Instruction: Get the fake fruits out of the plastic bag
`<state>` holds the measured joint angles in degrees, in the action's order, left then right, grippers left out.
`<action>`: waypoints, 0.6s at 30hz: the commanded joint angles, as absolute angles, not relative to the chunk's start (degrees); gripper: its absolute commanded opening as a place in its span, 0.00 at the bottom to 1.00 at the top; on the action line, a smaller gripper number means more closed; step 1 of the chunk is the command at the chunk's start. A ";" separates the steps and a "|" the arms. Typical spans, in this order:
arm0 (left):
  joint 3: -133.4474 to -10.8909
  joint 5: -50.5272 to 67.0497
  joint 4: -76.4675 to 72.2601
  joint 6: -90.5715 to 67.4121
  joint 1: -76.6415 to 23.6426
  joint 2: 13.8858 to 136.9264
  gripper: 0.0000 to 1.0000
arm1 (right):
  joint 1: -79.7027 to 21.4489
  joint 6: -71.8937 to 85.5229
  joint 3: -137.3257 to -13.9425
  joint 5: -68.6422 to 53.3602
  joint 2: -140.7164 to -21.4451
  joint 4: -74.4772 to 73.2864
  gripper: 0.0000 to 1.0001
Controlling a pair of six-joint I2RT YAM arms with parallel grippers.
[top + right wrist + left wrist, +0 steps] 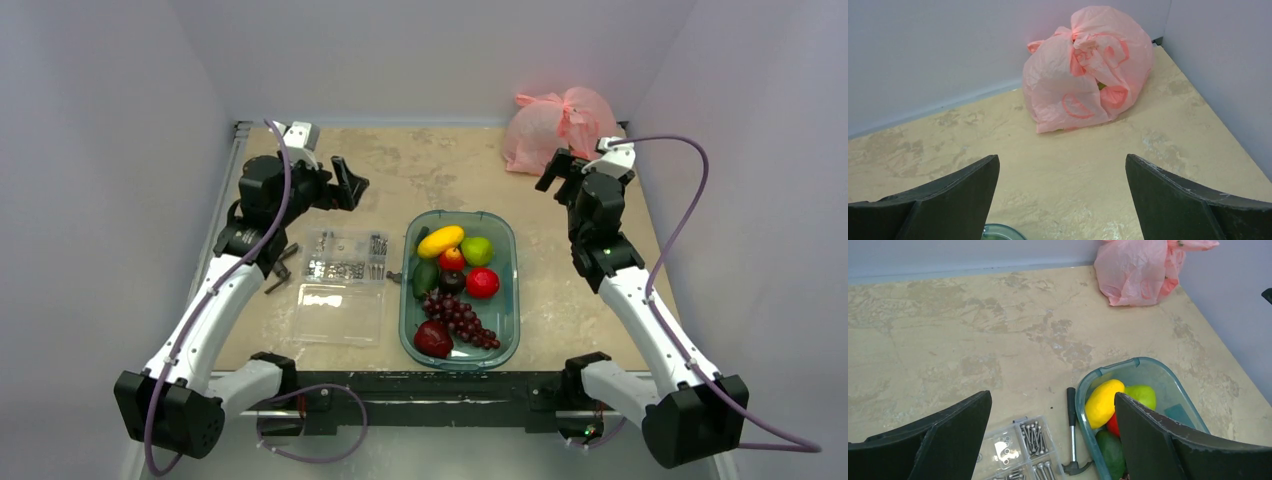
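The pink plastic bag (555, 130) sits bulging and bunched shut in the back right corner, also in the left wrist view (1138, 272) and the right wrist view (1083, 70). The fake fruits are hidden inside it; only a speck of green shows through the film. My right gripper (558, 178) hovers open just in front of the bag, apart from it, with nothing between its fingers (1062, 158). My left gripper (352, 185) stands open and empty over the table's left middle, looking across at the tray (1053, 396).
A green tray (514, 290) in the middle holds other fruits: a yellow oval (440, 241), a green apple (477, 250), a purple grape bunch (460, 318). Left of it lie a clear screw box (345, 257) with its open lid and a small hammer (1071, 430). Walls close the back and sides.
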<state>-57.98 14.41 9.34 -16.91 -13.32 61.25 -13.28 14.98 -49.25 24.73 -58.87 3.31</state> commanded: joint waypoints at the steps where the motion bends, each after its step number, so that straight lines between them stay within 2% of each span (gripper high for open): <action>1: -61.04 15.68 8.54 -15.98 -15.00 62.27 0.93 | -13.44 16.94 -50.55 28.05 -58.93 5.11 0.99; 8: -61.87 18.35 8.94 -17.03 -16.21 65.18 0.94 | -13.45 19.45 -52.91 28.79 -62.24 3.02 0.99; 18: -63.03 20.52 9.80 -17.14 -17.23 67.62 0.95 | -12.35 23.28 -66.64 32.37 -78.51 0.64 0.99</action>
<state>-59.94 18.35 10.83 -16.97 -16.84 66.85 -13.21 21.12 -59.37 28.91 -73.97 0.27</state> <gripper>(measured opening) 0.947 0.987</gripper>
